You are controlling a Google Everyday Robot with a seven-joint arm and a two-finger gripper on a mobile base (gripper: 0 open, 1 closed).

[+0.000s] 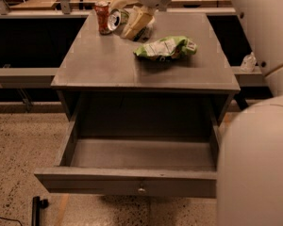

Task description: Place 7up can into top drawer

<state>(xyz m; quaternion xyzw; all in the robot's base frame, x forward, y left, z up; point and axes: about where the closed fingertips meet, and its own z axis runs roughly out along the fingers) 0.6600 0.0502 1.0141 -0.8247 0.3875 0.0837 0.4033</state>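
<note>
Grey tabletop (99, 60) carries a red can (102, 16) at its far left edge and a green chip bag (166, 47) nearer the middle. Just beside the red can, my hand (124, 19) is closed around the 7up can (115, 20), which is tilted with its silver top facing the camera. Below, the top drawer (132, 180) stands pulled open.

View down over top drawer (108, 181); far back, fingers (136, 22) clasp 7up can (114, 20).
</note>
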